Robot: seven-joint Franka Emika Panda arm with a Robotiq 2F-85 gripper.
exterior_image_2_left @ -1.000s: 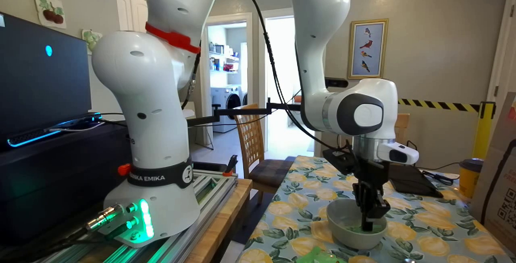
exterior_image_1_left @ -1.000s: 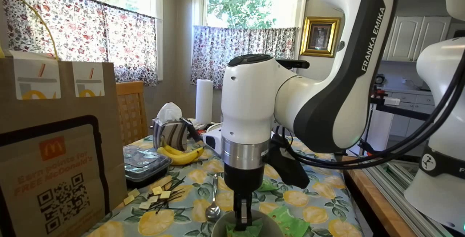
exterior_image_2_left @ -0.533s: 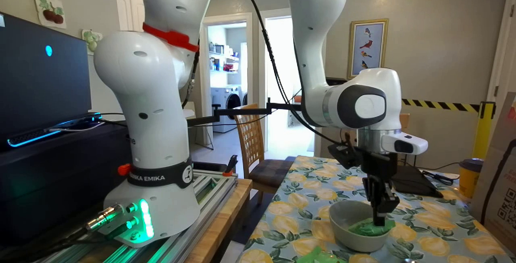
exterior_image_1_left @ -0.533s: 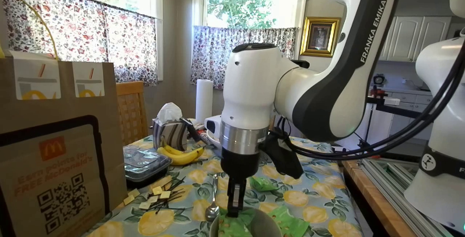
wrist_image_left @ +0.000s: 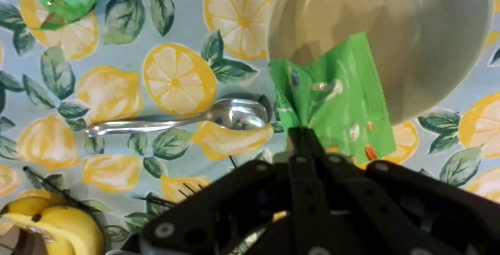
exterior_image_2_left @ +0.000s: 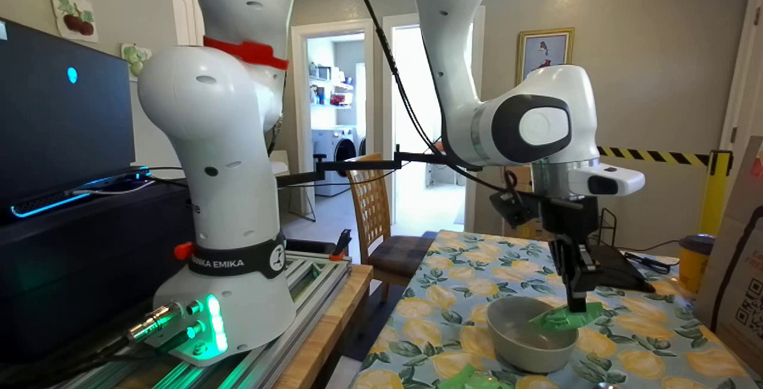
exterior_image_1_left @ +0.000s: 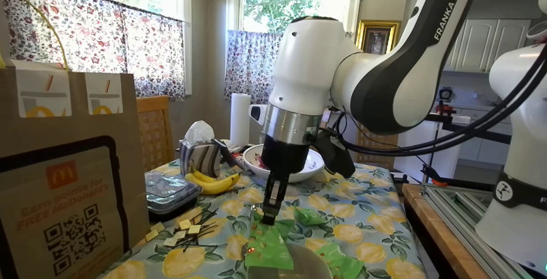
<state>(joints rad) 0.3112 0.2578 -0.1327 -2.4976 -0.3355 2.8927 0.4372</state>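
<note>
Out over the cloth (exterior_image_2_left: 471,276) and straight to the bowl (exterior_image_2_left: 524,344), upright, with a tricky carry at its rim: best, by the look of it, to gain height first, well above that rim, then travel sideways slowly, so as not to drag or tip anything. On to the packet (wrist_image_left: 351,98), green and creased, slung partly over the bowl's mouth and partly outside; touching the rim or just above, impossible to tell. Likely to flap, so go gently and turn little! Mind the spoon (wrist_image_left: 238,115) too, lying near the bowl: no low sweeping there. Down finally to the fingers (wrist_image_left: 301,163), near the bowl's rim, clamped on the packet, pinching one puckered margin, with most of it spreading from their tips toward the bowl in the wrist view.
</note>
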